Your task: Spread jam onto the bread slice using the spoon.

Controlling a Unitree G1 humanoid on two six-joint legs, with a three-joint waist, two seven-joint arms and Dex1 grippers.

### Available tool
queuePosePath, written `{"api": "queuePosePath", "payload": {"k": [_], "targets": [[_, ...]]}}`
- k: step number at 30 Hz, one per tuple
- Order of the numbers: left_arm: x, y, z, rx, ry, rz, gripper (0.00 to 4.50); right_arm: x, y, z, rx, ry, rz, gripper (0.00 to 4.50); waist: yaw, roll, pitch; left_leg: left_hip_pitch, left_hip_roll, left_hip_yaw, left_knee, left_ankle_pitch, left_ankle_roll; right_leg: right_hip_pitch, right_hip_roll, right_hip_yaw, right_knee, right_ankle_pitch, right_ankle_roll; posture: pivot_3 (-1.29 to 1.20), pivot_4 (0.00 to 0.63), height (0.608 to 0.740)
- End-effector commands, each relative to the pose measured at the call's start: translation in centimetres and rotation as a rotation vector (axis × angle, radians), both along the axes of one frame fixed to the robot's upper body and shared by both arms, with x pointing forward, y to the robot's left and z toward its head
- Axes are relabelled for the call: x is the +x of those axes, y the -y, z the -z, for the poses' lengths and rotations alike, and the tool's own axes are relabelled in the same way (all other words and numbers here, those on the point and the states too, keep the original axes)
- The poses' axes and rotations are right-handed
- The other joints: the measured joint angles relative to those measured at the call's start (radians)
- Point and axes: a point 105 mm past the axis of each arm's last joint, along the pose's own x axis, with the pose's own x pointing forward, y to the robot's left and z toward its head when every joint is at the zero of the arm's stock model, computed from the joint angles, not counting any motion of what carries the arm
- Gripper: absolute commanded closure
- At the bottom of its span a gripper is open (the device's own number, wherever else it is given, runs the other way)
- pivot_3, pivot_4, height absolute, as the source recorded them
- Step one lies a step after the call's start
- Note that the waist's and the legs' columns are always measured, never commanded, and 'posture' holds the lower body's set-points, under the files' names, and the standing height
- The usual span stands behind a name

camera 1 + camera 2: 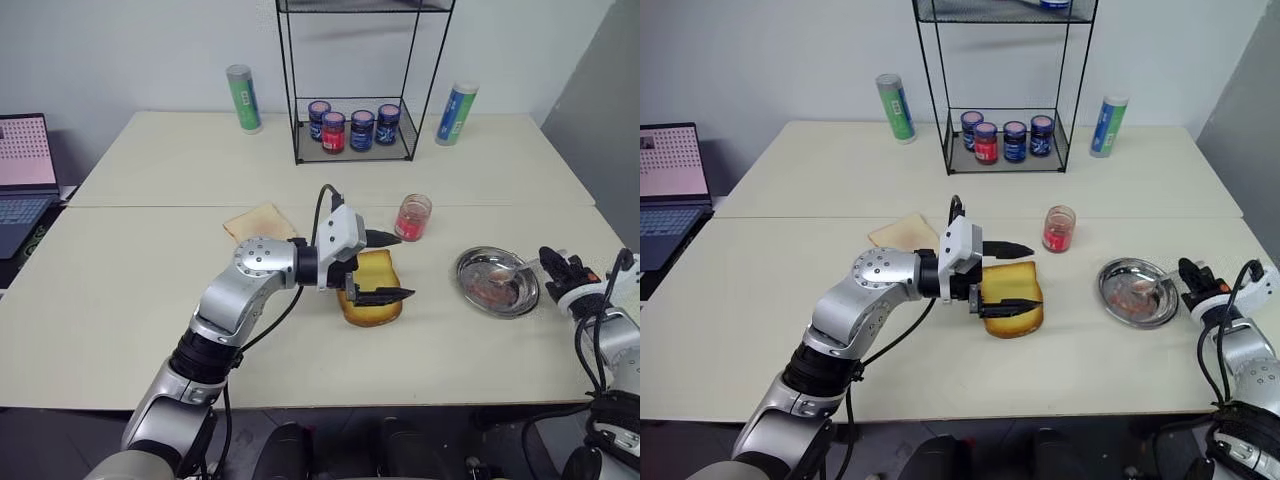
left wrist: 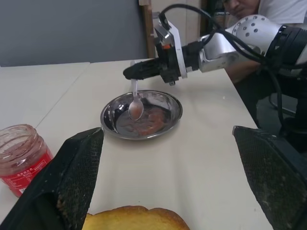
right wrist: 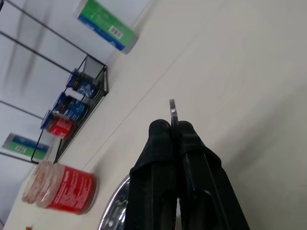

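Spoon [image 2: 136, 101] hangs bowl-down over the steel dish [image 2: 169, 117] at mid-frame, its handle tip pinched in the right gripper [image 2: 132, 72]; thin, stiff and slick, it may swivel. Left gripper [image 1: 385, 266] gapes wide over the bread slice [image 1: 376, 290].

The left arm [image 1: 235, 305] was brushed silver with rounded joint housings ringed by small dark screws, black collars between segments, and a white wrist block. A black cable [image 1: 322, 205] looped over it. The two fingers [image 2: 72, 172] were black, with meshed inner pads.
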Motion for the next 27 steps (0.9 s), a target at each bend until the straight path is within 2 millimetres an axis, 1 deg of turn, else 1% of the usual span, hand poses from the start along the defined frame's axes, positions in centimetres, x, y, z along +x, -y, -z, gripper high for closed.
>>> {"api": "queuePosePath", "payload": {"k": [1, 3, 5, 6, 8, 10, 12, 14, 19, 27], "targets": [[0.9, -1.3, -1.5, -0.039, 0.019, -0.057, 0.0, -0.2, -2.0, -5.1, -0.08, 0.132, -0.079, 4.48, 0.0, 0.0, 0.0, 0.0, 0.0, 0.0, 0.0, 0.0, 0.0, 0.0, 0.0, 0.0, 0.0, 0.0, 0.0, 0.0, 0.15, 0.74], [2.1, -2.6, -1.9, -0.089, -0.018, -0.143, 0.0, 0.3, -4.3, -8.1, -0.119, 0.209, -0.138, 4.48, -0.001, 0.0, 0.0, 0.0, 0.001, 0.0, 0.0, 0.0, 0.0, 0.0, 0.0, 0.0, 0.0, 0.0, 0.0, 0.0, 0.15, 0.74], [2.9, -3.3, -2.1, -0.134, -0.049, -0.205, 0.0, 0.9, -6.4, -10.4, -0.15, 0.267, -0.181, 4.48, -0.005, 0.001, 0.0, 0.0, 0.001, 0.0, 0.0, 0.0, 0.0, -0.001, 0.0, 0.0, 0.001, 0.0, 0.001, 0.0, 0.15, 0.74], [3.1, -3.4, -2.1, -0.147, -0.056, -0.22, 0.0, 1.2, -7.1, -11.0, -0.163, 0.281, -0.195, 4.48, -0.006, 0.001, 0.001, 0.0, 0.001, 0.0, 0.0, 0.0, 0.0, -0.001, 0.0, 0.0, 0.001, 0.0, 0.001, 0.0, 0.15, 0.74], [3.7, -3.8, -2.2, -0.167, -0.06, -0.264, 0.0, 2.1, -9.3, -12.5, -0.213, 0.323, -0.247, 4.48, -0.001, 0.001, 0.001, 0.0, 0.001, -0.001, 0.0, 0.0, 0.0, -0.001, 0.001, -0.001, 0.0, -0.001, 0.001, 0.0, 0.15, 0.74], [4.6, -4.2, -2.4, -0.192, -0.058, -0.318, 0.0, 3.1, -11.3, -13.5, -0.26, 0.354, -0.288, 4.48, 0.001, 0.001, 0.001, -0.001, 0.001, -0.001, -0.001, 0.0, 0.0, -0.001, 0.001, -0.002, 0.0, 0.0, 0.0, 0.0, 0.15, 0.74], [5.3, -4.6, -2.6, -0.214, -0.051, -0.363, 0.0, 4.5, -12.9, -13.8, -0.332, 0.362, -0.313, 4.48, 0.001, 0.001, 0.001, -0.002, 0.0, -0.001, 0.0, 0.0, 0.0, -0.001, 0.0, -0.002, -0.001, 0.0, 0.0, 0.0, 0.15, 0.74], [5.6, -4.7, -2.6, -0.217, -0.043, -0.381, 0.0, 5.4, -13.5, -13.5, -0.388, 0.361, -0.32, 4.48, 0.004, 0.001, 0.001, -0.004, 0.0, -0.001, 0.0, 0.0, 0.0, -0.002, -0.001, -0.002, -0.002, 0.002, -0.003, 0.0, 0.15, 0.74], [5.6, -5.2, -2.7, -0.204, -0.022, -0.395, 0.0, 7.6, -13.3, -12.4, -0.449, 0.336, -0.287, 4.48, 0.016, 0.001, 0.001, -0.008, -0.001, -0.001, 0.0, 0.0, 0.0, -0.004, -0.002, -0.003, -0.005, 0.002, -0.004, 0.0, 0.15, 0.74], [5.1, -5.0, -2.5, -0.191, -0.02, -0.387, 0.0, 9.2, -13.6, -11.6, -0.487, 0.331, -0.26, 4.48, 0.02, 0.001, 0.001, -0.008, 0.0, -0.001, -0.001, 0.0, 0.0, -0.006, -0.002, -0.003, -0.004, 0.002, -0.004, 0.0, 0.15, 0.74]]}}
